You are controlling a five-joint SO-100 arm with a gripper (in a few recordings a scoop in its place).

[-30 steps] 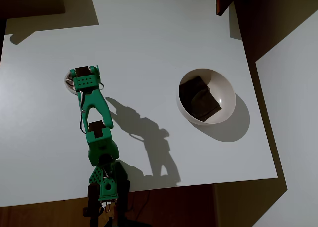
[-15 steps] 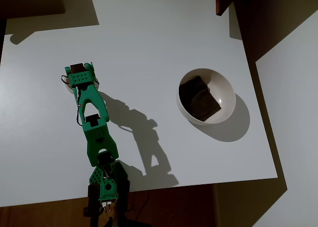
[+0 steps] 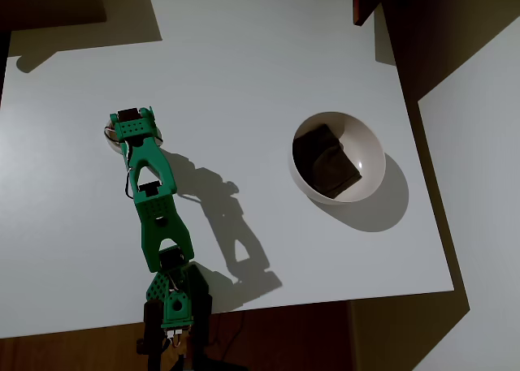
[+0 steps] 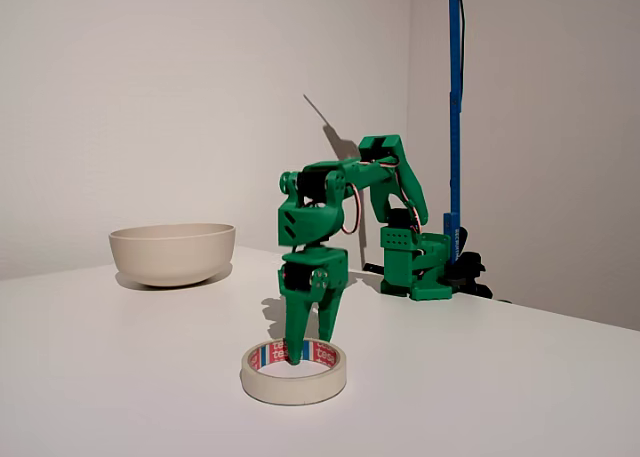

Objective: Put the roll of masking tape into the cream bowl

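White tabletop [image 4: 520,377] and plain pale walls formed the setting, with a blue upright post [image 4: 456,97] seen behind the arm's base in the fixed view. The roll of masking tape [image 4: 293,372] was shown lying flat on the table, its open centre facing upward, so that its axis stood vertical. The green gripper [image 4: 308,332] was shown pointing straight down directly over the roll, with one finger reaching into the open centre and the other finger appearing to hang at or just behind the far wall of the ring; the jaws were seen slightly parted, and no pinch on the tape could be confirmed. In the overhead view the roll [image 3: 109,135] was largely covered by the gripper [image 3: 132,129], only a pale arc being left visible beside it. The cream bowl [image 3: 372,148] was shown well apart from the roll, across the table to the right in the overhead view, with a dark blocky object [image 3: 325,161] resting inside it. The coming move was judged to depend on the ring's wall being caught between the two fingers before any lift toward the bowl.
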